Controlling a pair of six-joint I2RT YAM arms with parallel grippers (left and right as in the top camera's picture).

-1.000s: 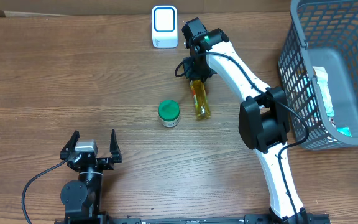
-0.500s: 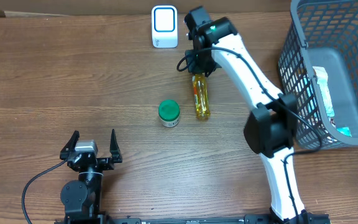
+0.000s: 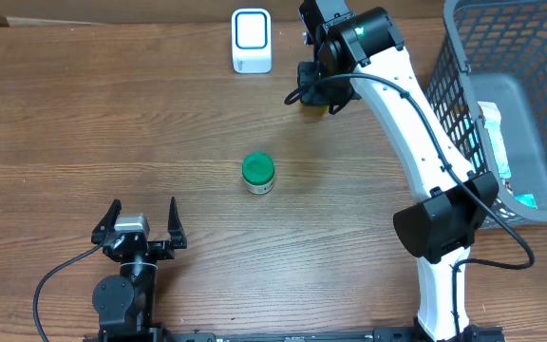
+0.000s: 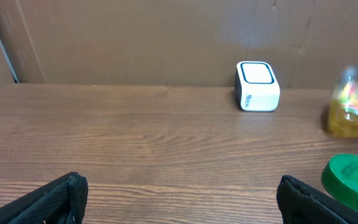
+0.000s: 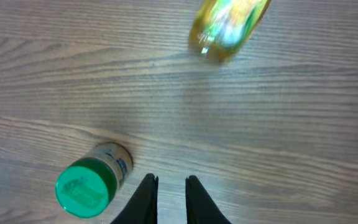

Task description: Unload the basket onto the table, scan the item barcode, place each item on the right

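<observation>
A yellow bottle (image 3: pixel 313 107) shows just below my right gripper (image 3: pixel 316 87), right of the white scanner (image 3: pixel 252 41). It is blurred in the left wrist view (image 4: pixel 347 112) and the right wrist view (image 5: pixel 229 28), where it lies well beyond the fingertips. My right gripper (image 5: pixel 171 180) is shut, a thin gap of bare wood between its tips. Whether anything still touches the bottle I cannot tell. A green-lidded jar (image 3: pixel 257 173) stands mid-table, also left of the right fingertips (image 5: pixel 91 183). My left gripper (image 3: pixel 142 207) rests open near the front edge, fingers (image 4: pixel 61 199) wide apart.
A grey mesh basket (image 3: pixel 463 104) at the right edge holds a white packet (image 3: pixel 497 133). The scanner (image 4: pixel 257 86) stands before a cardboard wall at the table's back. The green jar's lid (image 4: pixel 352 177) sits at the left wrist view's right edge.
The right arm rose and swung toward the back right. The bottle went from lying beside the green jar to under the gripper near the scanner. The left arm stayed still.
</observation>
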